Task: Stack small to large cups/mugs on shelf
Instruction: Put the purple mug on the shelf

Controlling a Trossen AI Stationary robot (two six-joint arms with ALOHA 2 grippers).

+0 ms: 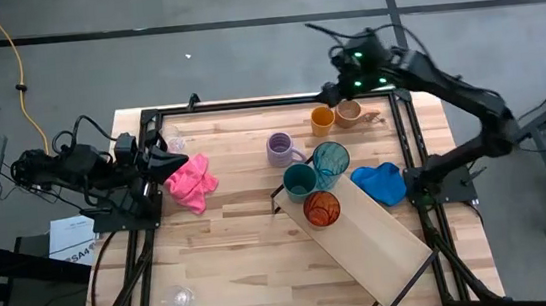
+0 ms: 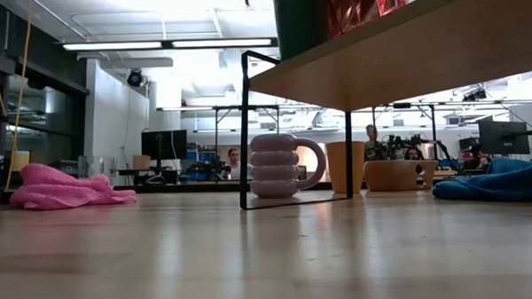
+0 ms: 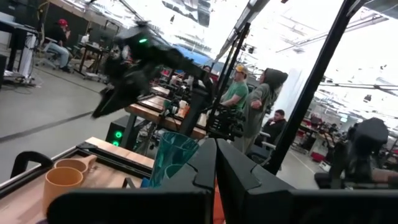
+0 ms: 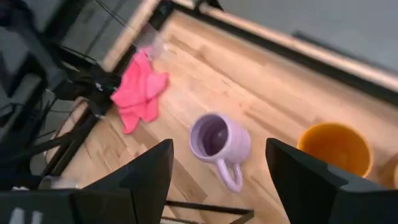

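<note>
The left gripper (image 1: 165, 161) rests closed near the pink cloth (image 1: 190, 181). The ribbed purple mug (image 1: 282, 149) stands upright on the table beside the shelf (image 1: 371, 234). The right gripper (image 1: 328, 94) is moving near the orange mug with fingers spread; it should probably move left and toward the front to the purple mug, then descend, straddling the rim opposite the handle.

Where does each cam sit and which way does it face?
High: overhead, looking straight down; both arms show, left pincer by the pink cloth, right pincer near the orange mug.
Low: at tabletop height, level across the table to the purple mug under the shelf; no arm shows.
Left wrist: looks past its own shut fingers across the table to the right arm.
Right wrist: looks down between its open fingers at the purple mug.
Shared: high, low and right wrist views all show the purple mug and pink cloth.
</note>
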